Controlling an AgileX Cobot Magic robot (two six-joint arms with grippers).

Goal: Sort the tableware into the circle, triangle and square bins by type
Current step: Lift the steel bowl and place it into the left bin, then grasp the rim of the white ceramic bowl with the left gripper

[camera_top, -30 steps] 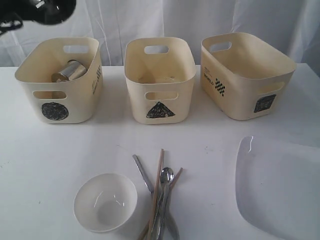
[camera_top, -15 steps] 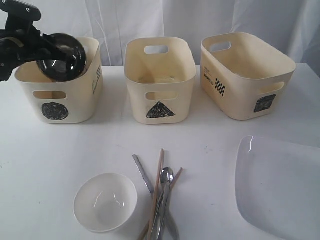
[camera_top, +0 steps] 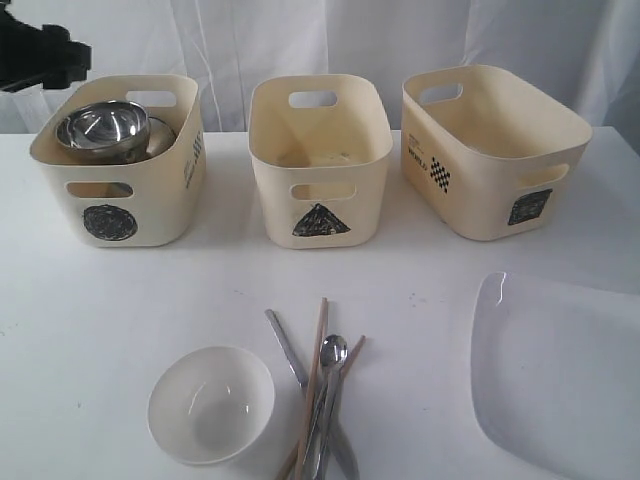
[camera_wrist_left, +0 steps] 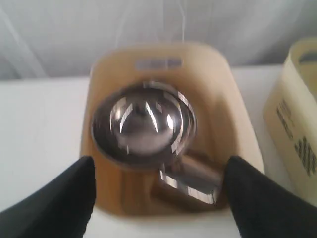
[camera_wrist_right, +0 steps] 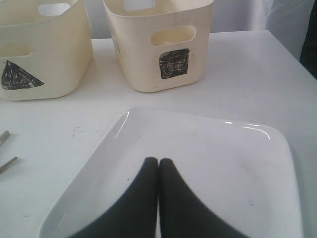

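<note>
The circle bin [camera_top: 115, 165] holds a steel bowl [camera_top: 102, 128], mouth up, lying on a steel mug [camera_wrist_left: 193, 181] beside it. The triangle bin [camera_top: 320, 160] and the square bin [camera_top: 490, 150] stand to its right. On the bench [camera_top: 80, 330] lie a white bowl [camera_top: 211, 403], the spoon [camera_top: 330, 380], knife [camera_top: 285, 350] and chopsticks [camera_top: 316, 340] in a crossed heap, and the square plate [camera_top: 560, 380]. The left hand [camera_wrist_left: 159, 161] hangs above the circle bin, fingers wide apart, gripping nothing. The right hand [camera_wrist_right: 158, 163] – fingers pressed together – sits over the plate; it does not touch it.
</note>
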